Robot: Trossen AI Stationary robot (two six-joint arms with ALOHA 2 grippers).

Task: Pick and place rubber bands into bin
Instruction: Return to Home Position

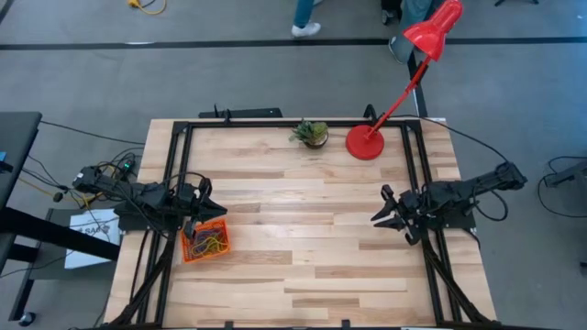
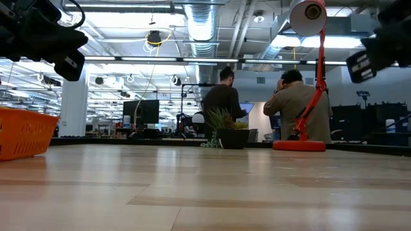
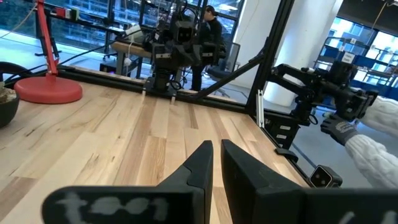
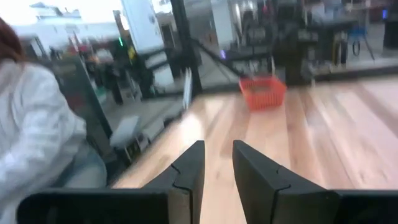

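Orange plastic bin (image 1: 204,240) near the left edge of the tabletop (image 1: 303,247), holding a tangle of rubber bands (image 1: 212,244), yellow, green and red among them. No loose band spotted on the bare wood elsewhere in the high view. Probably the closing step, then: sorting done, arms due to rest.

Left arm (image 1: 138,197) raised over the left edge, its jaws well above the bin's rim on the side nearer the red lamp (image 1: 367,142). Parted by only a narrow slit in the left wrist view, pinching nothing. Right arm (image 1: 459,197) at the right edge, well apart from the bin, jaws spread a little wider, likewise empty.

Next move, as judged: keep both arms raised where they are. The left one already well clear above the bin. No grasp called for.

Hard to make out: the number of bands in the bin, too small and tangled to count. In the low view only one end of the bin (image 2: 22,131), cut off at the picture's edge, contents hidden behind its wall, and both arms mere dark shapes in the upper corners. In the right wrist view the bin (image 4: 262,92) far off and blurred. At the tabletop's far edge, a small potted plant (image 1: 312,134); beyond it, two people (image 2: 225,96) with backs turned, and a pale sleeve (image 3: 373,146) to the side.
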